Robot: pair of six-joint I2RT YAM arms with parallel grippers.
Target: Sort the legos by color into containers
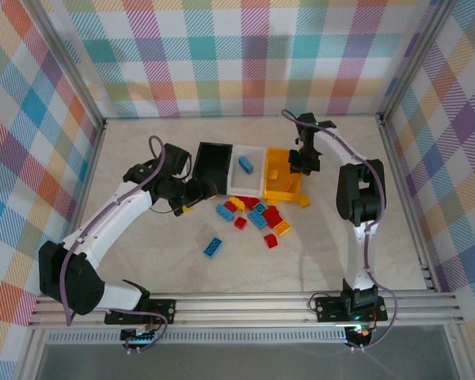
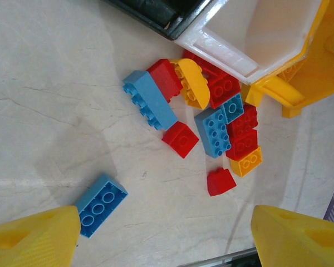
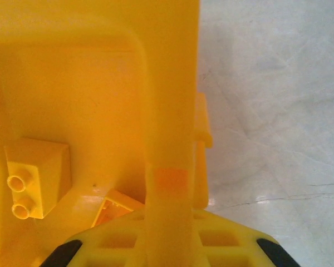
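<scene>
White bin w/ blue lego, yellow bin w/ yellow legos; R gripper pinching its wall, L gripper open, empty.

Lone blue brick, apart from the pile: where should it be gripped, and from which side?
Pinch the lone blue brick across its two long sides, coming from straight above. It lies flat, studs down, touching no other brick.
</scene>
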